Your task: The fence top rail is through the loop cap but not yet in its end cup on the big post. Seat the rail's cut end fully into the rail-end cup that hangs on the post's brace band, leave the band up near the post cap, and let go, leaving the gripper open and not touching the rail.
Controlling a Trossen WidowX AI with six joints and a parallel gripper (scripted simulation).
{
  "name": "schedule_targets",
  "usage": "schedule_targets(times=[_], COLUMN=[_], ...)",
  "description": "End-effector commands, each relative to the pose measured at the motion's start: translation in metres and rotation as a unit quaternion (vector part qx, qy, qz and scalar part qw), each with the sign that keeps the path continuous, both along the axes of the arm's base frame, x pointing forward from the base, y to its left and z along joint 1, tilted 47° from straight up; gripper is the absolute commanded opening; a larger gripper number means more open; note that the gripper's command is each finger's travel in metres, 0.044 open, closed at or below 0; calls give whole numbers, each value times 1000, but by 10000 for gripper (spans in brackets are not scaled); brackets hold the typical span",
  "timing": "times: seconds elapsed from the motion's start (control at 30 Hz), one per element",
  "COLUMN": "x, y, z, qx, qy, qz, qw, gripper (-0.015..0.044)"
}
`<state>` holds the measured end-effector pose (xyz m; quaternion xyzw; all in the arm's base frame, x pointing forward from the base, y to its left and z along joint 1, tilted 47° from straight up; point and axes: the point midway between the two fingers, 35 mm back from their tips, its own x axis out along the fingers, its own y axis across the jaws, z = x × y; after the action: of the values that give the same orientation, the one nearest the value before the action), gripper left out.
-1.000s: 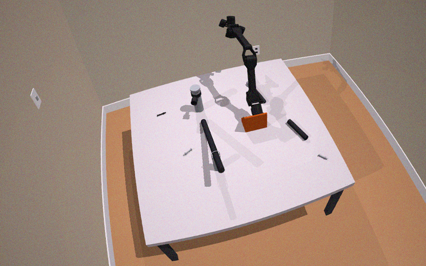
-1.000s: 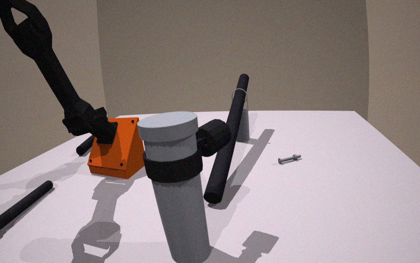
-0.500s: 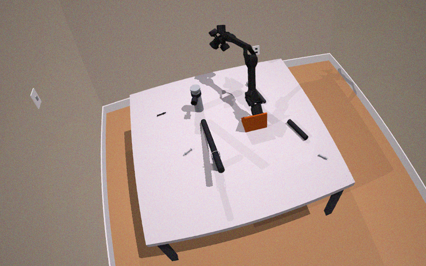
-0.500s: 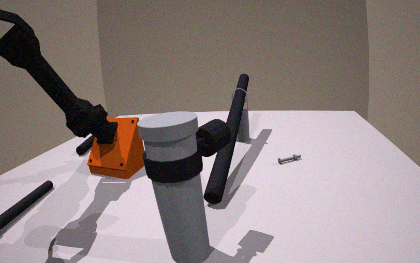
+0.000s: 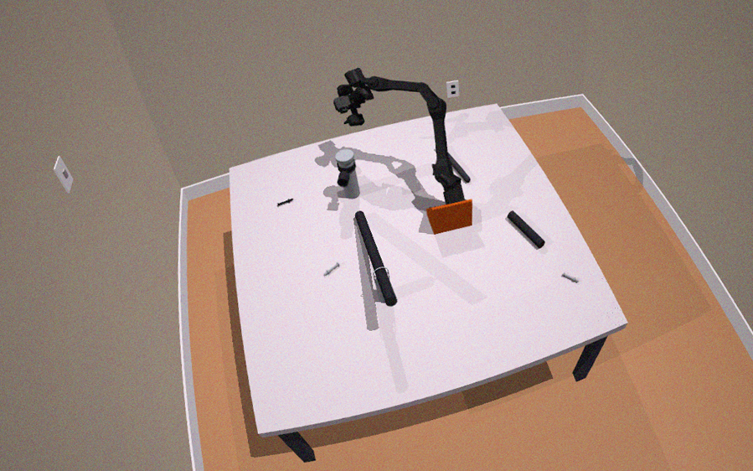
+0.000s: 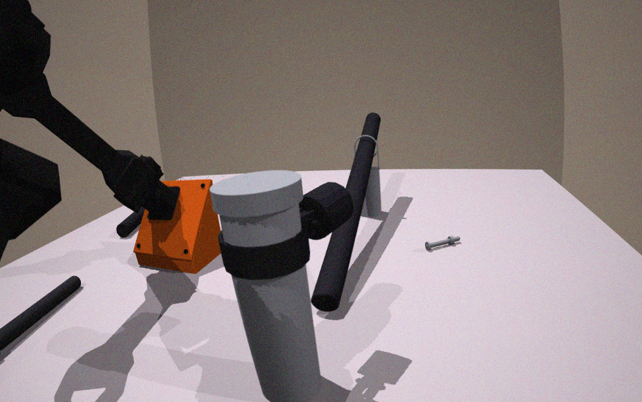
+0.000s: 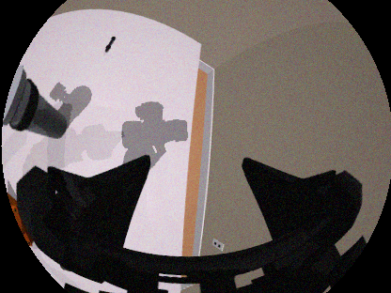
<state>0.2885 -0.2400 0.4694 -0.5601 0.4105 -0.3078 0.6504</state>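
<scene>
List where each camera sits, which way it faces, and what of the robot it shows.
Top: high above, looking down on the table; whole arm, open tool.
Exterior: low at table level beside the big post, facing the rail; shows lower arm links.
Wrist: on the tool, looking down past both fingers.
Top and exterior share post, rail, orange base.

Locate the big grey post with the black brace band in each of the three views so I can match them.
Top: the big post stands left of centre at the table's far side, below the open gripper.
Exterior: it fills the centre foreground, brace band just under its cap.
Wrist: only its cap end shows, at the left edge.
Shared landmark: the orange arm base appears in the top and exterior views; a sliver shows at the wrist's left edge.
</scene>
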Motion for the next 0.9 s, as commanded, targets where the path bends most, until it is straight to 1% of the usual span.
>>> schedule_targets(times=[0.0,0.23,0.4,0.6,0.7,0.87], x=[43,105,118,113,99,70], y=[30,104,159,228,266,312], z=[-44,-113,-169,-235,-269,-309], qx=[69,175,243,294,305,302], qy=[-10,-15,-12,-7,-10,-24], qz=[34,84,66,28,6,-16], qw=[997,981,968,955,952,953], gripper=[440,440,440,440,440,440])
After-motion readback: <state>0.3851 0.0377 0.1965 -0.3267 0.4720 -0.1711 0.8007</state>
